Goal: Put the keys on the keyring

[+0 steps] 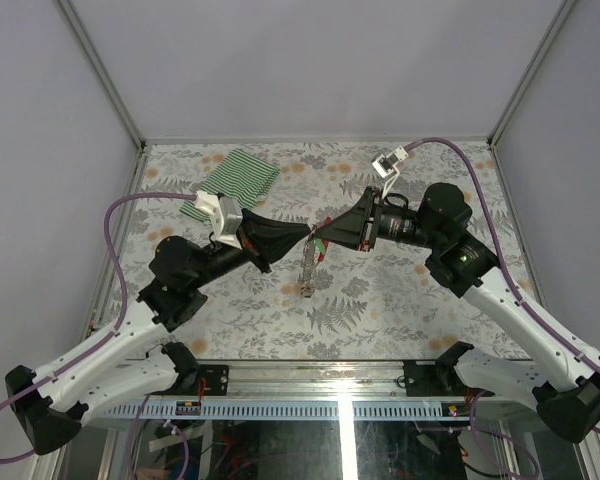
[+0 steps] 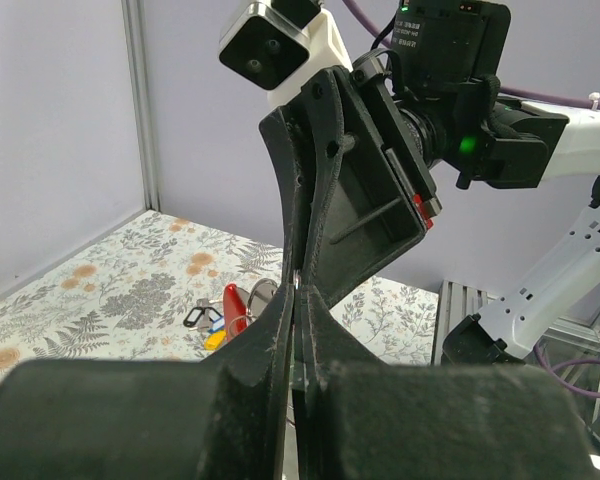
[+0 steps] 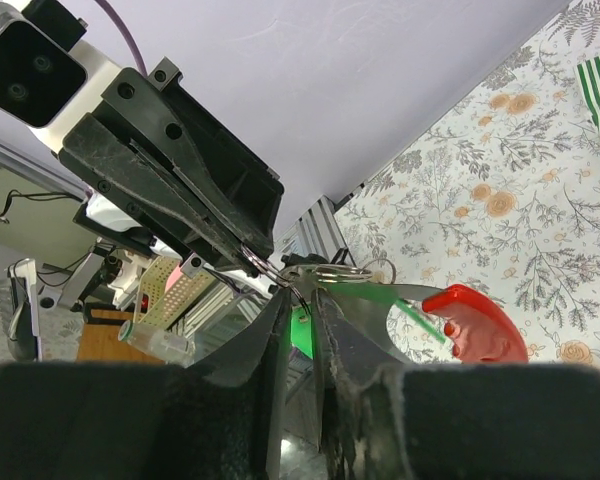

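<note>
Meeting tip to tip above the floral tabletop [image 1: 410, 300], the left claw [image 1: 307, 233] pinches a thin silvery wire keyring [image 3: 332, 268]; whether the right claw [image 1: 326, 232] grips, I cannot tell.

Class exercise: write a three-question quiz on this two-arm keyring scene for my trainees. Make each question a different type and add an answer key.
1. True or false: the striped cloth lies directly under the point where the two grippers meet.
2. Where do the left gripper and right gripper stand? A. Far apart, at opposite edges. B. Tip to tip over the middle of the table. C. Both over the cloth.
3. In its own wrist view, are the left gripper's fingers open or shut?

Key: 1 false, the cloth is off at the far left. 2 B. 3 shut.
</note>
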Motion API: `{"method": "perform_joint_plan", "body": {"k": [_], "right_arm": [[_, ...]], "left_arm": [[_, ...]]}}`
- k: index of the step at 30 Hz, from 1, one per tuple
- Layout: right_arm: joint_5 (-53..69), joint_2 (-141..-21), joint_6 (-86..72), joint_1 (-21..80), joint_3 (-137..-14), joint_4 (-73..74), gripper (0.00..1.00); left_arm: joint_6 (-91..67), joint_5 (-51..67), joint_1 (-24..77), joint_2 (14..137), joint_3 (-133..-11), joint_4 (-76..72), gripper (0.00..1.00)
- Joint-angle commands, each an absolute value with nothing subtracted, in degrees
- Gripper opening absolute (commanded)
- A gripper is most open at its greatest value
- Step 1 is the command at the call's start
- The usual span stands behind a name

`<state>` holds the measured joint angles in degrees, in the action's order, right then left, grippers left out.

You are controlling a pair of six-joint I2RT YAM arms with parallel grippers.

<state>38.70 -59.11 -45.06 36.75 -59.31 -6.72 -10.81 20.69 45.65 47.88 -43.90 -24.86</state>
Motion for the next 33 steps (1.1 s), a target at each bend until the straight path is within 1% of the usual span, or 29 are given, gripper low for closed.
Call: {"method": "perform_joint_plan", "body": {"k": [1,8,15,19,25,29,33], "right_arm": [[40.5,-59.7,-45.3,37.0,-59.8,-9.0,0.22],[40.1,-58.7,-41.5,37.0,-61.8,-5.8,0.31],[41.3,-53.3,-34.9,37.0,-60.4,-12.1,0.42],[38.8,-49.9,-30.3,37.0,-57.0,-17.0,0.46],[38.7,-47.2,-21.5,37.0,-53.4,-20.7,0.46],[42.1,-47.2,-17.5,37.1,-53.4,-21.4,0.45],[46.0,-48.2,-17.1,37.0,-53.8,-23.7,0.43]], "left_arm": [[-11.5,21.9,45.4,47.5,-45.4,-30.9,0.0],[-11.6,21.9,45.4,47.4,-45.6,-30.9,0.0],[-12.1,22.1,45.4,47.2,-45.6,-31.2,0.0],[-13.2,22.8,45.4,47.3,-45.4,-32.5,0.0],[-15.6,25.3,45.4,47.6,-45.2,-35.4,0.0],[-17.0,28.0,45.4,48.0,-45.3,-37.3,0.0],[-17.9,29.7,45.4,48.3,-45.3,-38.6,0.0]]}}
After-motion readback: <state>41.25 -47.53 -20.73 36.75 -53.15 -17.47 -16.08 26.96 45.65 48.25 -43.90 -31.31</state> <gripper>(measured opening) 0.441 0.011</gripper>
